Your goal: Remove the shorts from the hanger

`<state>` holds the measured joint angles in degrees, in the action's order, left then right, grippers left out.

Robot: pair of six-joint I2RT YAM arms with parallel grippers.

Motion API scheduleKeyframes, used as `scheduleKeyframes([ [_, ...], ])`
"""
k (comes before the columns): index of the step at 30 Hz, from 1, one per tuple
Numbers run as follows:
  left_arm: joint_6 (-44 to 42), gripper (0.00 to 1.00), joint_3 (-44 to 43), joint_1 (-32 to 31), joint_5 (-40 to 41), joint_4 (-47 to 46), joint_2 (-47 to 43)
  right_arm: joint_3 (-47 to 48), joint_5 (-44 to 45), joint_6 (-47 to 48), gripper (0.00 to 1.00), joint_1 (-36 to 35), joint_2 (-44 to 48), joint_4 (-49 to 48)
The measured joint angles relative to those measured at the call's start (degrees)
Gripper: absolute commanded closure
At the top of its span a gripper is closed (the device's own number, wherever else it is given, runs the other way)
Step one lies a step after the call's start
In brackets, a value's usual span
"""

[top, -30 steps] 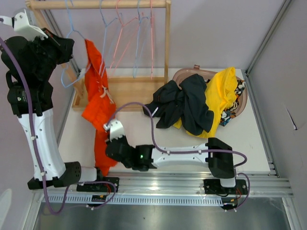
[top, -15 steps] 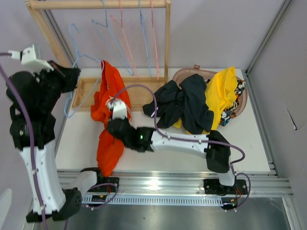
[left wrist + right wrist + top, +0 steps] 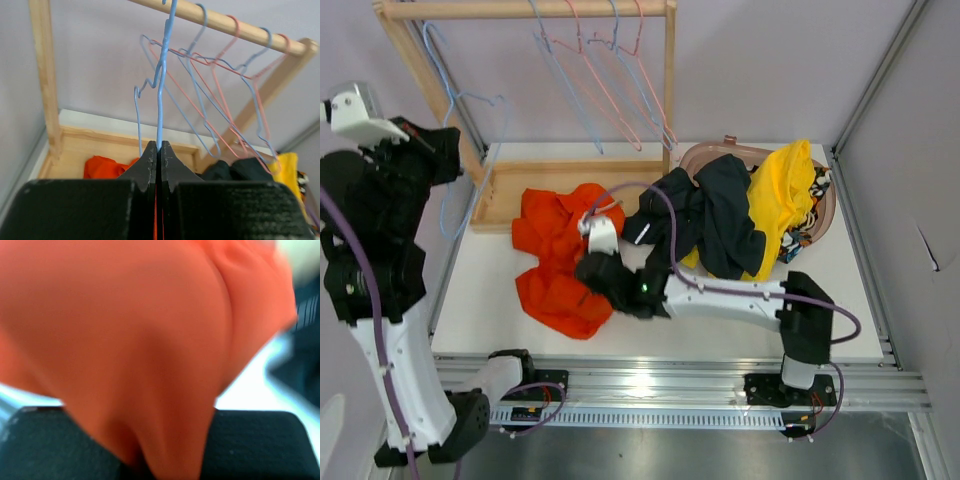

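Note:
The orange-red shorts [image 3: 555, 262] lie crumpled on the white table, off the hanger. My right gripper [image 3: 592, 280] is shut on a fold of them; in the right wrist view the orange cloth [image 3: 150, 340] fills the frame and runs down between the black fingers of the gripper [image 3: 162, 457]. My left gripper [image 3: 458, 150], raised at the far left, is shut on the wire of a bare blue hanger [image 3: 446, 200]. The left wrist view shows the jaws of that gripper [image 3: 159, 146] closed on the blue hanger [image 3: 161, 90], with the orange shorts [image 3: 102, 167] below.
A wooden rack with a top rail [image 3: 520, 8] and base tray [image 3: 510, 185] carries several empty blue and pink hangers [image 3: 610, 70]. Black shorts [image 3: 705, 215], yellow shorts [image 3: 780, 195] and patterned shorts [image 3: 812, 215] are heaped in and over a brown basket [image 3: 705, 152].
The orange shorts slid off the blue hanger and came down onto the table, drawn rightward by my right gripper. My left arm pulled the bare hanger back to the left; the rack hangers swing.

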<state>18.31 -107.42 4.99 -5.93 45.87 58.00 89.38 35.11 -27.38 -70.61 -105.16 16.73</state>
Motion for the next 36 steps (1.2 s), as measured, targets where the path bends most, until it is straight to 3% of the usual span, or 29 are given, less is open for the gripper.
scheduleKeyframes([
  [4,-1.33,1.00,-3.63,0.00,3.80,-1.44,6.82,-13.18,3.56,-4.87,1.00,-7.98,8.52,4.66],
  [7,-1.55,1.00,-3.67,0.00,5.86,-1.86,10.47,-16.28,6.84,-7.80,1.00,-6.32,15.72,9.49],
  [10,-1.84,1.00,-4.20,0.00,6.64,-2.10,13.33,-16.39,9.29,-7.91,1.00,2.21,24.22,10.75],
  [14,-1.86,1.00,-4.24,0.00,6.86,-2.97,14.78,-13.62,10.71,-1.18,1.00,22.84,35.04,8.81],
  [21,-2.01,1.00,-6.03,0.00,7.65,-5.60,15.87,-1.55,1.81,5.18,1.00,51.74,36.52,3.93],
  [25,-2.03,1.00,-6.40,0.00,8.15,-7.98,17.94,-1.25,-2.64,5.40,1.00,56.35,33.16,1.95],
  [30,-2.03,1.00,-8.37,0.00,8.57,-9.35,24.09,-11.13,-7.21,4.96,0.98,57.40,27.74,-0.66],
  [31,-2.05,1.00,-9.35,0.00,8.57,-9.16,25.51,-12.76,-8.02,4.94,0.76,57.72,26.62,-0.70],
  [32,-2.10,1.00,-10.27,0.00,8.50,-8.57,26.99,-14.51,-9.31,4.44,0.10,58.16,25.05,-0.68],
  [33,-2.19,1.00,-10.80,-0.02,8.41,-8.24,28.11,-15.89,-10.54,4.09,0.01,58.73,23.45,-0.57],
  [36,-2.40,1.00,-13.42,-0.13,8.20,-8.26,31.45,-19.67,-14.21,3.85,0.01,59.89,20.55,-0.37],
])
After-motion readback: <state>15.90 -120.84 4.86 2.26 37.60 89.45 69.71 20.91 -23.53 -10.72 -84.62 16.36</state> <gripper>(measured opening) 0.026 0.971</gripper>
